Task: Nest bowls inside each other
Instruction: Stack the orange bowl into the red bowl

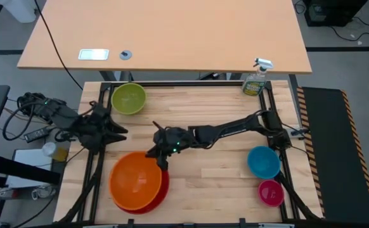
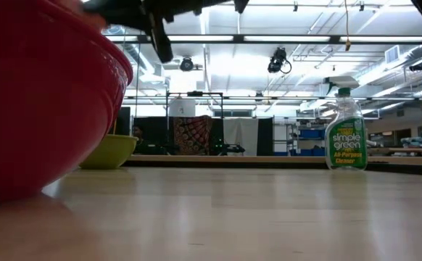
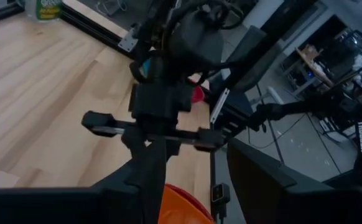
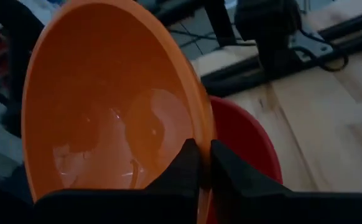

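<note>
The orange bowl is held up over the red bowl, shifted toward the table's left edge, so the red one shows only as a crescent at its right. My right gripper is shut on the orange bowl's rim. My left gripper hangs open at the table's left edge, between the lime green bowl at the far left and the orange bowl, touching nothing. The blue bowl and the magenta bowl stand on the table at the near right. The low view shows the red bowl close up. My right gripper pinches the orange bowl's rim on the bowl's far right side, one finger inside the bowl and one outside. The fingers come from the table's far right, slanting down. The bowl hangs tilted over the red bowl.
A green spray bottle stands at the table's far right corner. Black frame rails run along the table's sides. Bare wood lies between the orange and red bowls and the blue bowl.
</note>
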Tool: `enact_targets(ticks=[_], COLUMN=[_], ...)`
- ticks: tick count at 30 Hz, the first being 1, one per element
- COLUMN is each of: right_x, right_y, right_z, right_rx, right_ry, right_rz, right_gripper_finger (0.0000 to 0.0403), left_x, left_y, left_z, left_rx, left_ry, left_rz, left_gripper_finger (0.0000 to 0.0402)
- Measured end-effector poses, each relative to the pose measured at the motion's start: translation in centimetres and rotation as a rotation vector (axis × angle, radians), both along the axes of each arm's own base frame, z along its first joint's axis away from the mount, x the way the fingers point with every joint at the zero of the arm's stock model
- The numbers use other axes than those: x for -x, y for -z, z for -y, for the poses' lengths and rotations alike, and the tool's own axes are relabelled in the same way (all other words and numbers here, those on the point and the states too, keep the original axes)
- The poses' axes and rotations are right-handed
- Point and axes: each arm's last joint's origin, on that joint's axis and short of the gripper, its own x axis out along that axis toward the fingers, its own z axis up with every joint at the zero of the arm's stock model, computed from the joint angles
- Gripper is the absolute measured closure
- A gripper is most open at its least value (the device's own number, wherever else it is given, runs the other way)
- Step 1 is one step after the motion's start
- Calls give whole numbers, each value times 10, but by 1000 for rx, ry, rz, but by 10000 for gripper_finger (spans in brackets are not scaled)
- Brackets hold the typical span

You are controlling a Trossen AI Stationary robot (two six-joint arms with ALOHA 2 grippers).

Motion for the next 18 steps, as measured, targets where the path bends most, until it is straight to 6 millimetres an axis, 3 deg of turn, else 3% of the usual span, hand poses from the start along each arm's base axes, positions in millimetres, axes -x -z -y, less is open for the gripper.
enact_targets(ticks=[5, 18], right_x=[0, -1], right_y=[16, 32], right_z=[-2, 4], right_rx=[24, 41], right_ry=[9, -22], right_rz=[-89, -163], right_gripper_finger=[374, 367], left_x=[-1, -1], left_y=[1, 1], left_z=[1, 1], left_rx=[0, 2], left_ry=[15, 27], left_rz=[-10, -15], left_gripper_finger=[230, 230])
